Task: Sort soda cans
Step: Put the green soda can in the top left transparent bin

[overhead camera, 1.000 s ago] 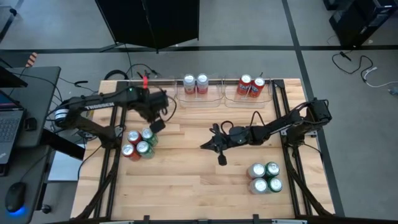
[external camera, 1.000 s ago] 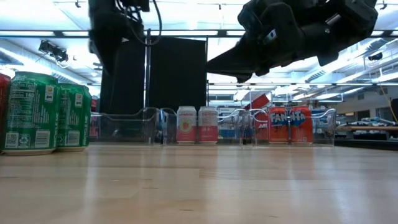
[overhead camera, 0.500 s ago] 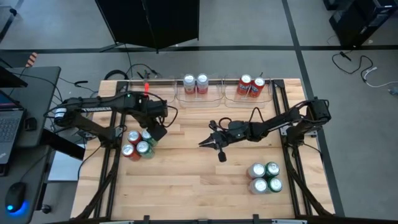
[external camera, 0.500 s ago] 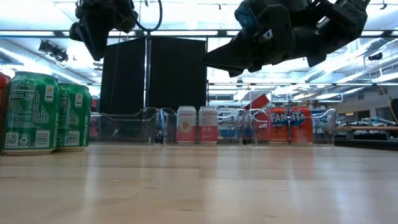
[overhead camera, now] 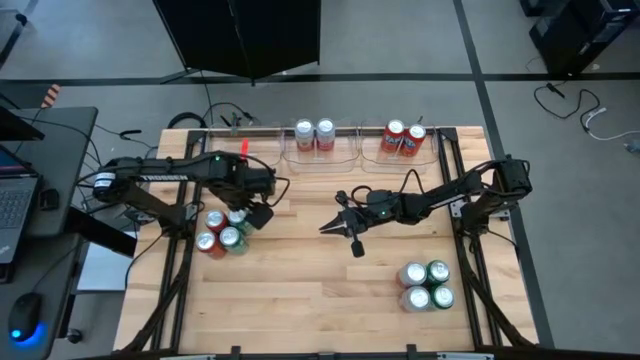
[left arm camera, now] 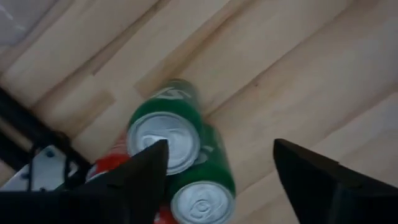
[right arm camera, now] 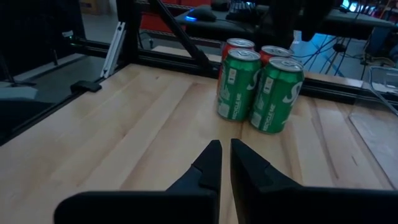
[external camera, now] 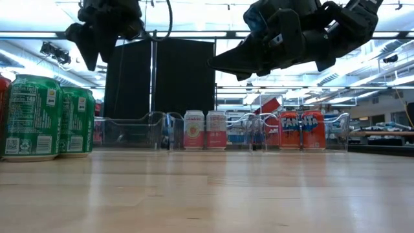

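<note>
Two green soda cans (left arm camera: 165,134) (left arm camera: 200,198) and two red cans (overhead camera: 210,232) stand upright in a cluster near the table's left edge. My left gripper (left arm camera: 221,149) hovers open just above this cluster (overhead camera: 226,230), touching nothing. My right gripper (overhead camera: 325,229) hangs shut over the middle of the table, pointing toward those green cans (right arm camera: 258,90). Silver-white and green cans (overhead camera: 426,285) stand grouped at the near right. Two silver-white cans (overhead camera: 314,134) and two red cans (overhead camera: 404,137) stand in clear trays at the far edge.
Clear plastic trays (external camera: 129,133) (overhead camera: 314,152) (overhead camera: 404,154) line the far edge. Black frame rails (overhead camera: 178,250) (overhead camera: 478,260) run along both table sides. Bare wood (overhead camera: 300,290) lies between the two can groups. A desk with a laptop (overhead camera: 15,200) stands beyond the left edge.
My left gripper has moved toward the near edge to a spot over the left can cluster and has opened. My right gripper has stayed in place, still shut. No can has moved.
</note>
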